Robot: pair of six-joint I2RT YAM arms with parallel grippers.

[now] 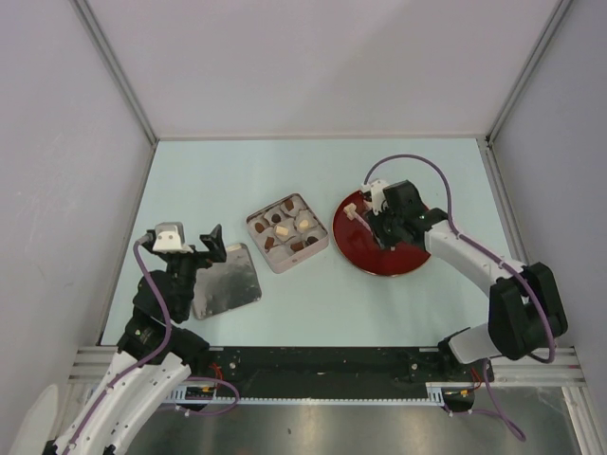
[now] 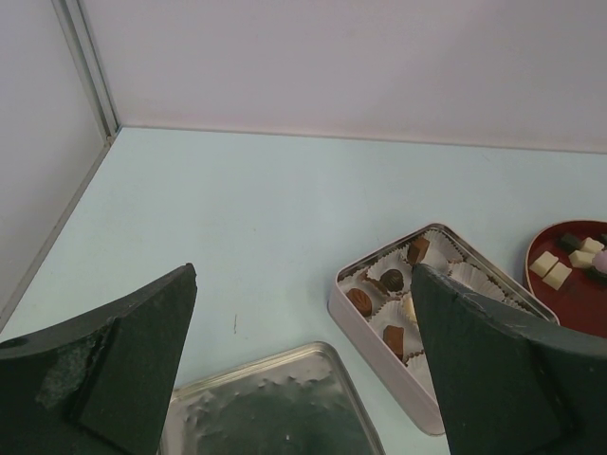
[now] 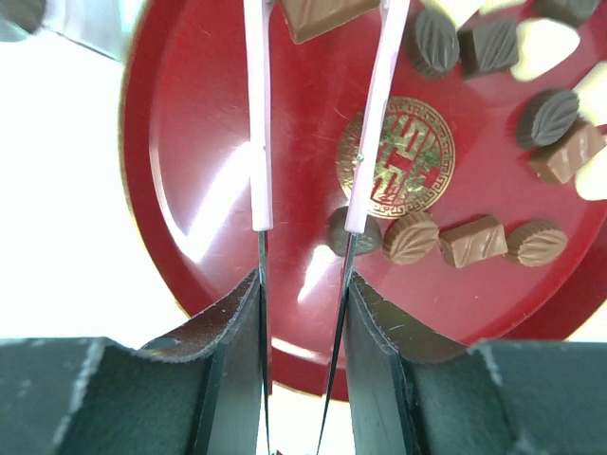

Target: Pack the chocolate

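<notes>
We start wide: the red plate [image 1: 398, 261] sits just right of the square tin [image 2: 372, 346], with loose chocolate [image 3: 471, 240] on the plate and some pieces in the tin. The right gripper [image 1: 360, 210] hangs over the plate, far nearer than the left gripper [image 2: 303, 275], which gapes wide above the lid [image 1: 226, 282]. Its thin white fingers [image 3: 256, 142] stand half-closed either side of a brown chunk [image 3: 322, 13]; pinched or not, we cannot tell. The tin lies to its left.
</notes>
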